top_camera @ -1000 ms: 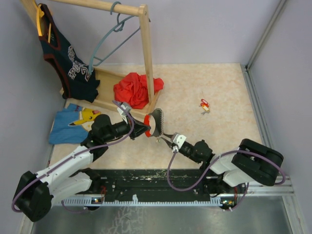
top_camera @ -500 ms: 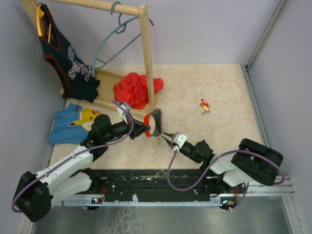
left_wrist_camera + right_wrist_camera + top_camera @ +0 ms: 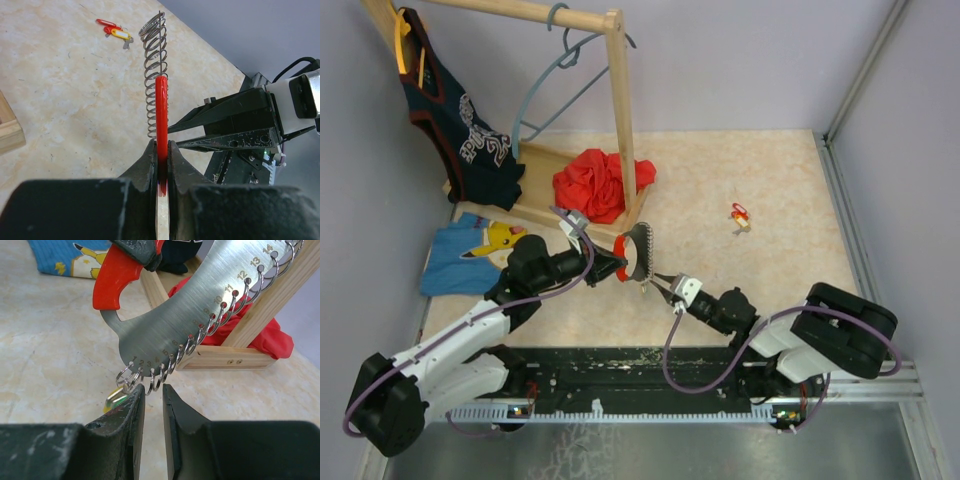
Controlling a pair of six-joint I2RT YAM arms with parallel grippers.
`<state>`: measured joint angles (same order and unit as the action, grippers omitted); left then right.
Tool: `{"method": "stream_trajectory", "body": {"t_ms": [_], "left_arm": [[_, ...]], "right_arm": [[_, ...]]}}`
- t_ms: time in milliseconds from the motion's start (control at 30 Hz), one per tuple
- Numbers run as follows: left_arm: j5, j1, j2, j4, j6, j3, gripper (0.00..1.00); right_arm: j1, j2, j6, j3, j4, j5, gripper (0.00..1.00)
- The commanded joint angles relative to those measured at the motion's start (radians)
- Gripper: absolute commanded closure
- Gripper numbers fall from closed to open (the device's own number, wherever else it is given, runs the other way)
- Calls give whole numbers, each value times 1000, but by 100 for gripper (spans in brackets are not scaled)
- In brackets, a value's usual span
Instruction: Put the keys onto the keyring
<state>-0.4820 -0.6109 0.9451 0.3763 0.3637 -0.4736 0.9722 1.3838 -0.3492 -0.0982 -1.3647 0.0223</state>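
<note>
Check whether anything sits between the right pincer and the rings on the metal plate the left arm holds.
Nothing visible does. The right pincer sits just under the lowest-numbered rings of the plate, bare gap between. A yellow-green key hangs by the first ring, beside the path, not in it.

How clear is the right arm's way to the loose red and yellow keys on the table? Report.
Probably yes: the keys lie on bare table beyond the right gripper, nothing between. It must first back off the ring plate the left gripper holds.
</note>
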Motion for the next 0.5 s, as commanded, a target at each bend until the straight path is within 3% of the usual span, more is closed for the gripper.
{"method": "stream_trajectory", "body": {"t_ms": [0, 467], "left_arm": [[3, 3, -29, 24, 7, -16, 99], [-19, 3, -21, 55, 28, -13, 99]], "right_arm": [[1, 2, -8, -16, -39, 53, 79], [0, 32, 15, -32, -34, 57, 82]]}}
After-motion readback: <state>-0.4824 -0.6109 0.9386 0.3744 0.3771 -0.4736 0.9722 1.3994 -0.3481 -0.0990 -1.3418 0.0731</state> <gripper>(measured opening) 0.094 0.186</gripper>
